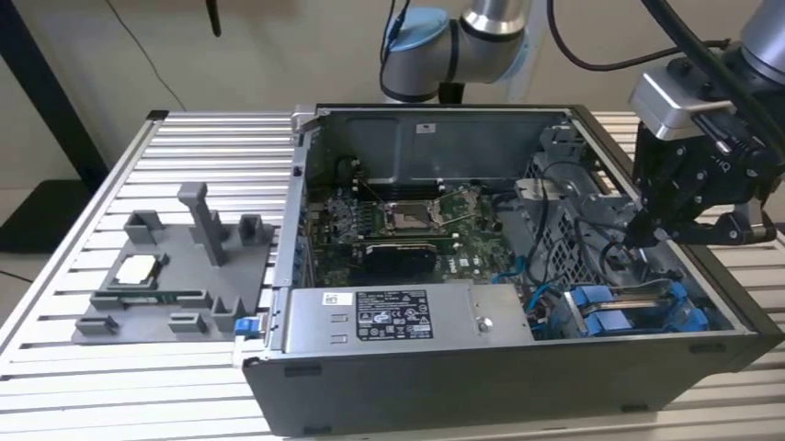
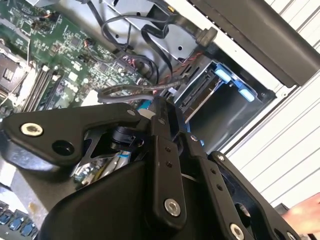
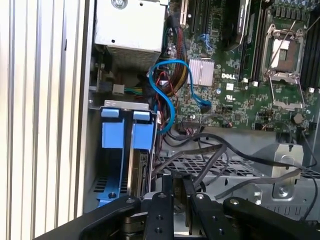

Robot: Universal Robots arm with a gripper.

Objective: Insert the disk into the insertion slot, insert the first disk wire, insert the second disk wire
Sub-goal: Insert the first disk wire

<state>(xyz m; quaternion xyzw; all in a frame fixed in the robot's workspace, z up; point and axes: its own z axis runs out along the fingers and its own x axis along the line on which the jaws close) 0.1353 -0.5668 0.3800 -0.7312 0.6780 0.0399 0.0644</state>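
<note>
In the exterior view the disk is seen seated on edge in the insertion slot at the case's near corner on the exterior view's right. The gripper is hung just above it, jaws drawn narrow; whether a wire is pinched cannot be told. In the second wrist view its connector end is turned toward the motherboard, the long axis running back into the bay. In the first wrist view it is judged rigid, weighty and shock-sensitive, best taken by the blue carrier.

disk: blue-framed, seated on edge | insertion slot: grey, holding disk
</note>
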